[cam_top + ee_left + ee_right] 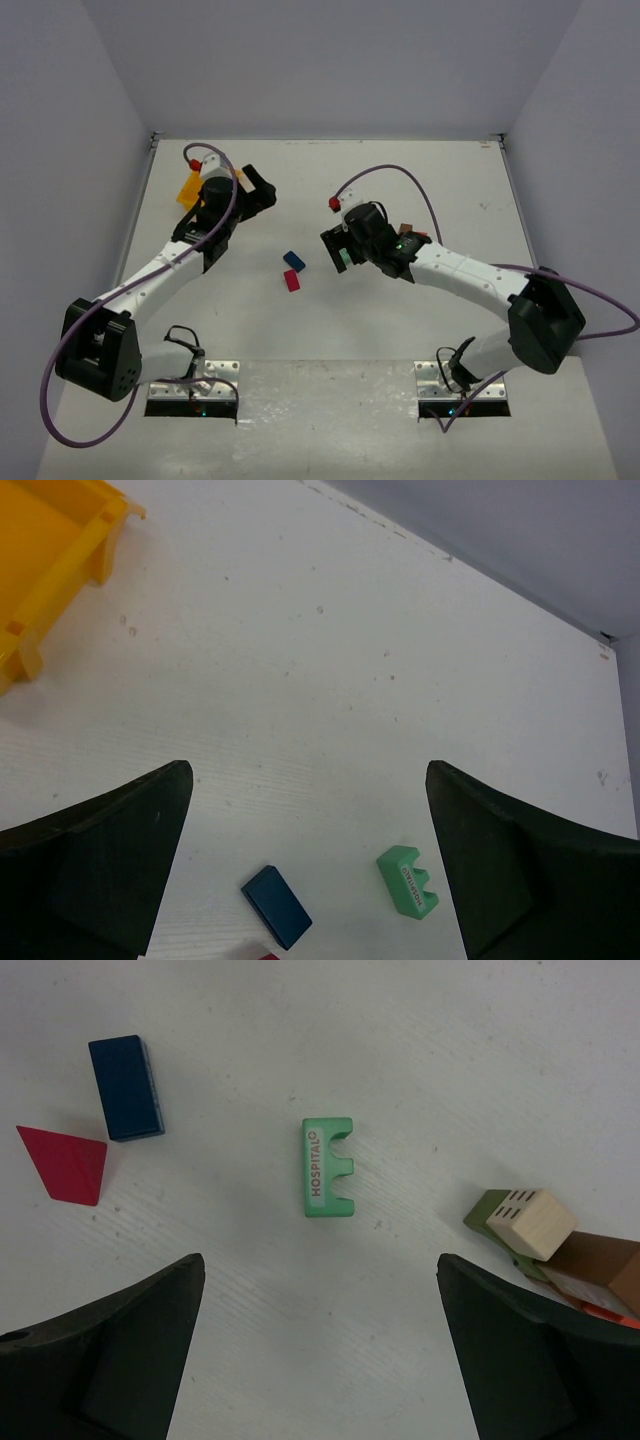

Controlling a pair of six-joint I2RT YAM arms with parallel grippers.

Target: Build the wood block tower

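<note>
**Both grippers spread wide, blocks loose on the table**

From above: left gripper (262, 188) fully released and holding nothing, just beside the yellow tray (188, 188) at the far left of the white table (440, 180). Right gripper (335, 248) likewise spread and empty, near the table's middle. Between the two, blue block (294, 260) and red block (292, 281), close together, flat on the surface.

From the left wrist: left fingers (100, 865) far apart, nothing held between them. Low in the view between them, blue block and green block (408, 882), apart from each other. Tray corner at upper left.

From the right wrist: right fingers (110, 1350) far apart, gripping nothing. Green block flat in the middle, lettered HOSPITAL. Blue and red blocks to its left, nearly touching. At the right edge a huddle: tan block (530, 1222) against olive block (488, 1210), then brown block (610, 1260) and a sliver of orange block (600, 1310).
</note>
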